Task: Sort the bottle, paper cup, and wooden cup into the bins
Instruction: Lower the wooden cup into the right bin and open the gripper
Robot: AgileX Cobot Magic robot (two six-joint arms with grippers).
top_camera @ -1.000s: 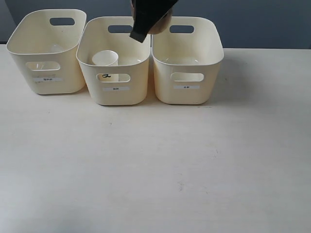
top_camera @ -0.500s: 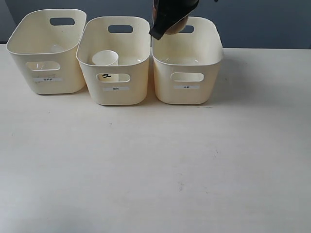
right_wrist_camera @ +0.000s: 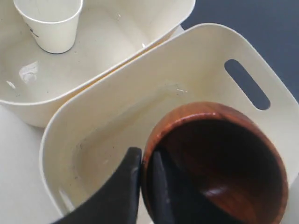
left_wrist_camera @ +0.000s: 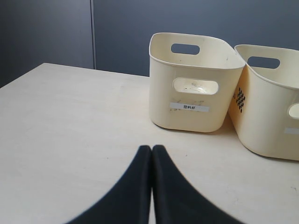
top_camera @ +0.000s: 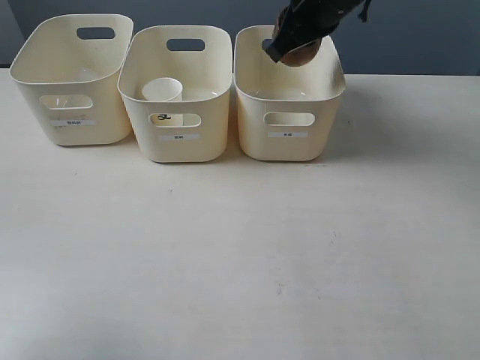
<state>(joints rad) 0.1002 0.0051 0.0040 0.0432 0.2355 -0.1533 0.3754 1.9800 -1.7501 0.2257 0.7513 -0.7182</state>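
The right tool (top_camera: pixel 291 46), clenched on the wooden cup's (right_wrist_camera: pixel 216 164) rim, has swung from the middle bin to directly above the right-hand bin (top_camera: pixel 289 135), ready for release.

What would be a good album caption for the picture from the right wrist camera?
Right gripper pinching the wooden cup by its rim above an empty bin, paper cup in the neighbouring one.

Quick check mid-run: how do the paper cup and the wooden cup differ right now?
The paper cup is white and tapered; the wooden cup is dark brown and rounder. The paper cup stands upright on the floor of the middle bin; the wooden cup hangs in the air above the right bin. Nothing grips the paper cup; the right hand pinches the wooden cup's rim. Both are open-topped and look empty.
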